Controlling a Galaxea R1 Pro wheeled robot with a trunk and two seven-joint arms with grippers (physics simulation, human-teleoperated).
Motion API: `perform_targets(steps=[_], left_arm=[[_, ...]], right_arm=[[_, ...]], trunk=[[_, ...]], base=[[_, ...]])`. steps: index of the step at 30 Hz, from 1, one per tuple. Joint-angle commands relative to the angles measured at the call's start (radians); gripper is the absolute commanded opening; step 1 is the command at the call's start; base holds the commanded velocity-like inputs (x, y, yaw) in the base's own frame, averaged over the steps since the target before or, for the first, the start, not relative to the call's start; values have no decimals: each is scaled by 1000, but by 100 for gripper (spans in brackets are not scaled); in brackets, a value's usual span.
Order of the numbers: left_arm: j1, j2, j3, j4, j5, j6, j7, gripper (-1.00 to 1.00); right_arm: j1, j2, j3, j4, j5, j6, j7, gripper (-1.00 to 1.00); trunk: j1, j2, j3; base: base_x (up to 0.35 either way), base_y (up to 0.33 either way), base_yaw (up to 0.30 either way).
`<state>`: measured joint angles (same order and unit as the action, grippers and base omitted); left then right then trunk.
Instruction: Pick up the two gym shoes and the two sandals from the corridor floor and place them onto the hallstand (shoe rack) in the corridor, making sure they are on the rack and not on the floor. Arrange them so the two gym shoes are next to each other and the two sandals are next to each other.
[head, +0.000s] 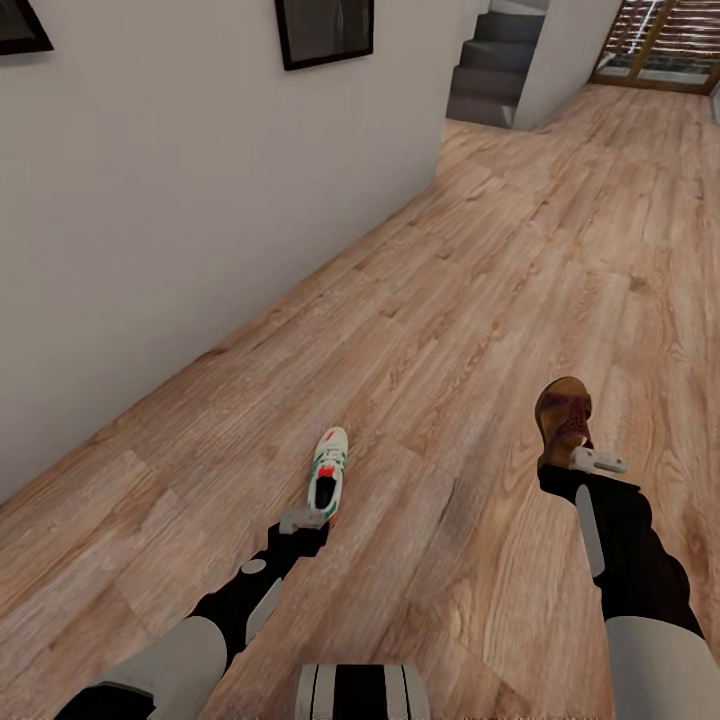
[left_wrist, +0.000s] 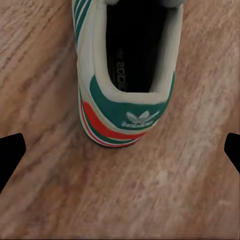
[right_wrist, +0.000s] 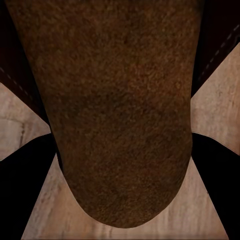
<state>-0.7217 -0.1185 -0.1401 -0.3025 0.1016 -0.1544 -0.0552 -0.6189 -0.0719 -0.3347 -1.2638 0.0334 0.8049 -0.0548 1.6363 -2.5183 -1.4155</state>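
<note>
On the wood-plank corridor floor (head: 480, 260) one gym shoe (head: 328, 476) lies on its sole, toe pointing away from the robot, well out from the pale wall (head: 180, 200) that runs along the floor's left edge. The left gripper (head: 305, 519) hangs just behind the shoe's heel; in the left wrist view its two dark fingertips (left_wrist: 11, 155) stand wide apart at either side, with the green-and-red heel (left_wrist: 131, 120) (a trefoil logo is printed on the tab) between them and ahead, not touched. Well apart from it to the right, a dark brown sandal (head: 563, 418) is held off the boards by the right gripper with its toe away from the robot. The right gripper (head: 597, 461) sits at the sandal's heel end; in the right wrist view the dark fingers (right_wrist: 25, 185) flank the sandal's rounded end (right_wrist: 120, 150) closely and press on it. A grey staircase (head: 495, 65) rises at the far end of the wall.
</note>
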Motion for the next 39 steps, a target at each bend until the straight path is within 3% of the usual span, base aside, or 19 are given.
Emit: perform_targets(steps=[1,5,10,39], left_arm=[[-1,0,-6,2,10,-4,-2,100],[-1,0,-6,1,10,-4,-2,100],[-1,0,-6,1,10,-4,-2,100],[-1,3,-4,1,10,-4,0,100]], right_arm=[[-1,0,0,-1,3,5,0,-100],[0,0,0,-1,3,5,0,-100],[0,0,0,-1,3,5,0,-100],[0,0,0,0,3,5,0,-100]], trunk=[[0,-1,-6],[2,-2,-28],[2,-2,-36],[2,-2,-37]], base=[[0,0,0],[0,0,0],[0,0,0],[73,-37,0]])
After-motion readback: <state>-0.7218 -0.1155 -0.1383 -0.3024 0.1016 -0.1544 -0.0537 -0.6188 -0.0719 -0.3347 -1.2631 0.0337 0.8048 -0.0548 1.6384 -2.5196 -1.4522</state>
